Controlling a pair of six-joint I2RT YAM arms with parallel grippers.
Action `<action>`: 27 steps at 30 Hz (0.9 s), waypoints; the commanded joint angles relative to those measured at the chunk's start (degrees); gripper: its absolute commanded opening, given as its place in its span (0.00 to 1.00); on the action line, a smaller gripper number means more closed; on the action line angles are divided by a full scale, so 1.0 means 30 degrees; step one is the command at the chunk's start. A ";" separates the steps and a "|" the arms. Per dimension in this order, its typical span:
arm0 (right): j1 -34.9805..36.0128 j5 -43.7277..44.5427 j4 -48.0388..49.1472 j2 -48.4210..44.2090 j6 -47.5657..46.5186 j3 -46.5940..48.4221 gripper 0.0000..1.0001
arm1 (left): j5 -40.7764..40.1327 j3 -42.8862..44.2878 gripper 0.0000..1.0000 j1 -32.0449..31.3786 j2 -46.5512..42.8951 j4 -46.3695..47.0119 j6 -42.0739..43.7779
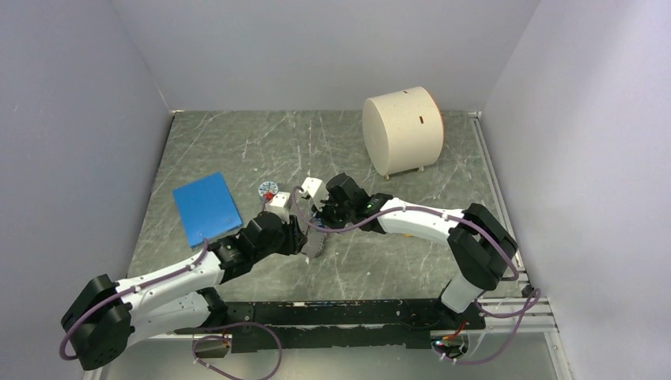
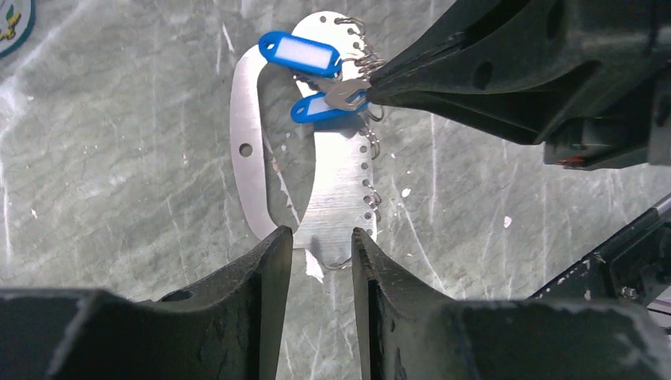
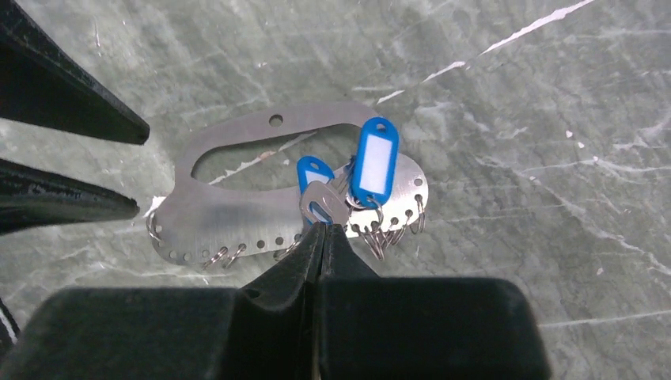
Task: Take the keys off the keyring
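The keyring is a flat steel plate (image 2: 340,186) with an oval cut-out and small wire rings along one edge, lying on the marble table; it also shows in the right wrist view (image 3: 229,214). Two blue plastic tags (image 2: 301,54) (image 3: 374,162) and a silver key (image 2: 342,91) (image 3: 320,202) hang at its far end. My right gripper (image 3: 322,228) (image 1: 328,214) is shut on the silver key. My left gripper (image 2: 315,237) (image 1: 312,241) is open, its fingertips on either side of the plate's near end; I cannot tell whether they touch it. No yellow or green key shows.
A small round patterned jar (image 1: 267,188) and a blue pad (image 1: 206,208) lie at the left. A large cream cylinder (image 1: 402,129) stands at the back right. A white scrap (image 2: 314,267) lies by the plate's near end. White walls surround the table.
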 commanded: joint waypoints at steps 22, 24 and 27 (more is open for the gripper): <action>0.0522 0.5315 0.2243 -0.3769 0.8493 -0.0157 0.00 | 0.1344 0.2238 0.42 -0.0084 -0.0249 0.1065 0.2202; 0.0582 0.5796 0.1705 -0.4247 0.8724 0.0086 0.00 | 0.1527 0.2665 0.43 -0.0078 -0.0410 0.0694 0.2464; 0.0626 0.6275 0.1273 -0.4569 0.8993 0.0145 0.00 | 0.1869 0.3160 0.44 -0.0075 -0.0475 0.0508 0.2950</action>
